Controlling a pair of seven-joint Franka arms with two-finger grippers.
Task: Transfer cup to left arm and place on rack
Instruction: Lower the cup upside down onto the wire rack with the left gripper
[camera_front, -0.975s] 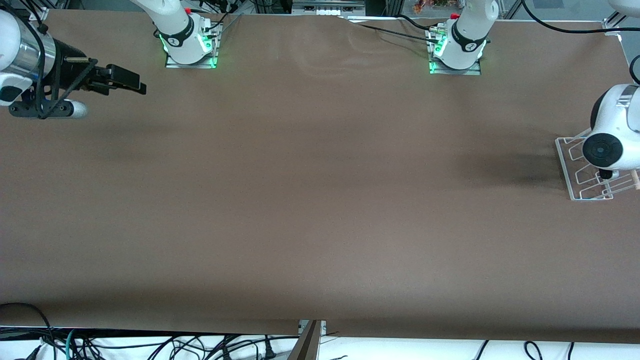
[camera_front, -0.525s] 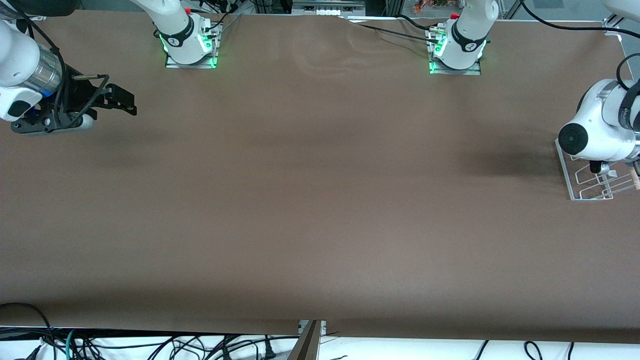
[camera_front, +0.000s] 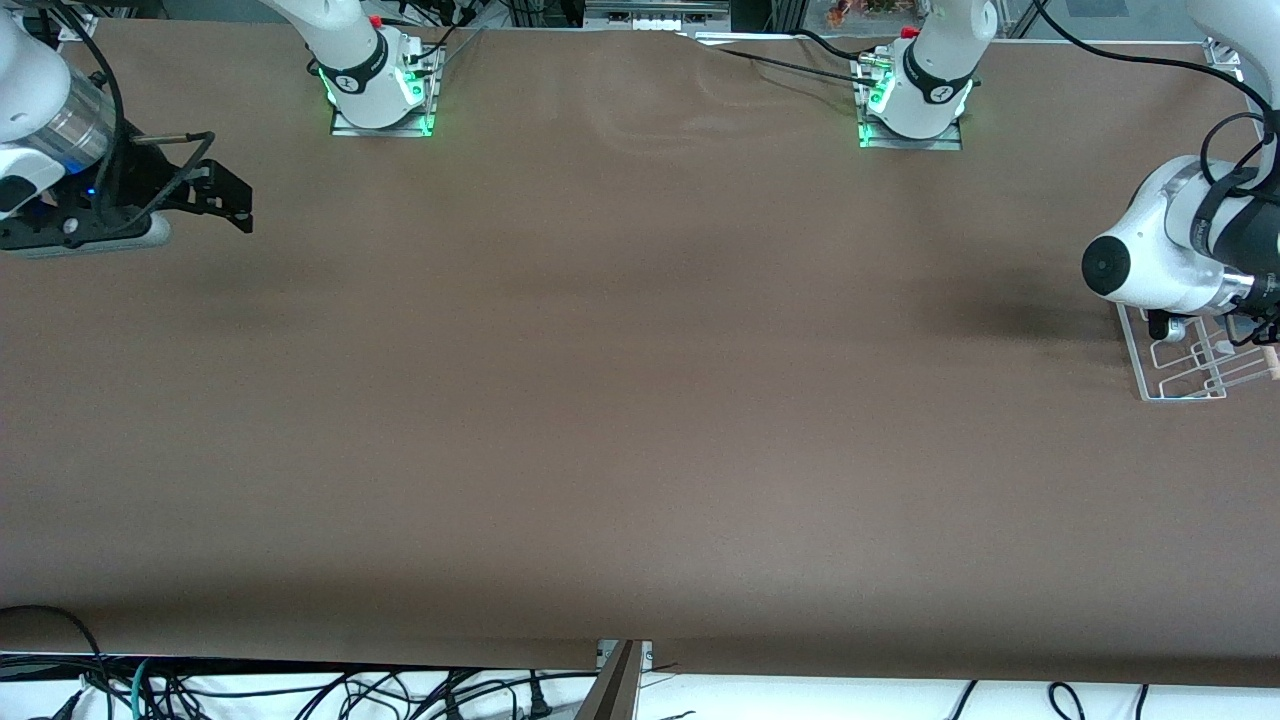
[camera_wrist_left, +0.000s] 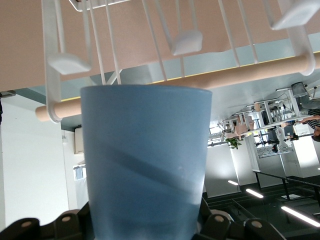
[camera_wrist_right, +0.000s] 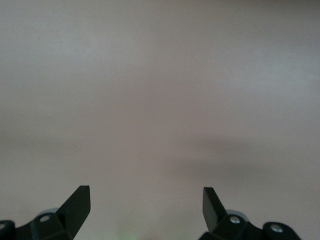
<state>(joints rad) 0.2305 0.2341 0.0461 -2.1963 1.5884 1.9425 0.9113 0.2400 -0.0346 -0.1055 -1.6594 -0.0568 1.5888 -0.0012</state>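
In the left wrist view my left gripper is shut on the light-blue cup, which fills the middle of the view. The cup's end is close to the rack's white wire loops and pegs and its wooden rod. In the front view the clear rack lies at the left arm's end of the table. The left arm's wrist hangs over it and hides the gripper and cup. My right gripper is open and empty over the right arm's end of the table; its fingertips stand wide apart.
The brown table stretches between the two arms. The arm bases stand along the table edge farthest from the front camera. Cables lie off the table's near edge.
The left arm's wrist has turned and shifted a little toward the table's middle over the rack. The right gripper has drawn back toward its end of the table.
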